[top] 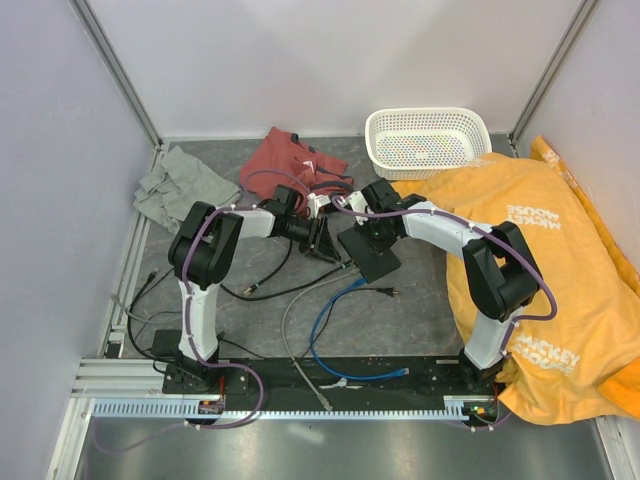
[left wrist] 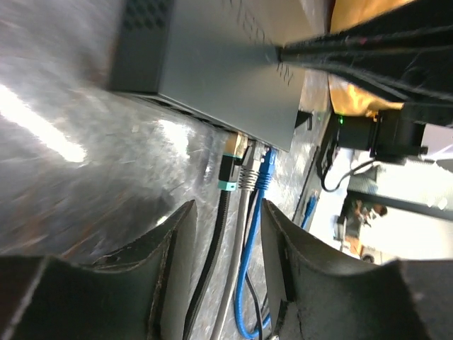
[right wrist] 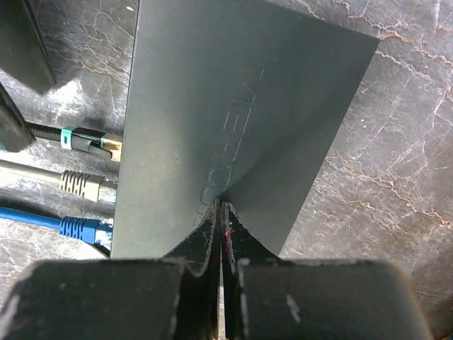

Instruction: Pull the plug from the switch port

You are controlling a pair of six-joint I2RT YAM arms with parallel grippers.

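Right gripper [right wrist: 221,207], shut and empty, pins switch [right wrist: 233,106]; left gripper [left wrist: 226,209] half-open astride cables [left wrist: 249,244]; advance, clamp plug [left wrist: 227,170] body, pull straight.

The grey marbled counter [top: 420,320] carries the switch [top: 368,252] beneath the right gripper [top: 372,232], cables [right wrist: 35,175] trailing to its left, a red cloth [top: 285,155] and grey cloth [top: 180,185] farther left, a white basket [top: 425,140] beyond it, and an orange cloth [top: 560,270] to its right.

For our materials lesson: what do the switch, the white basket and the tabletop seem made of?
Switch: matte dark casing with embossed lettering, plastic or painted metal. Basket: white moulded plastic, latticed walls. Tabletop: grey with pale veins, glossy glare; marble or a marble-look laminate.
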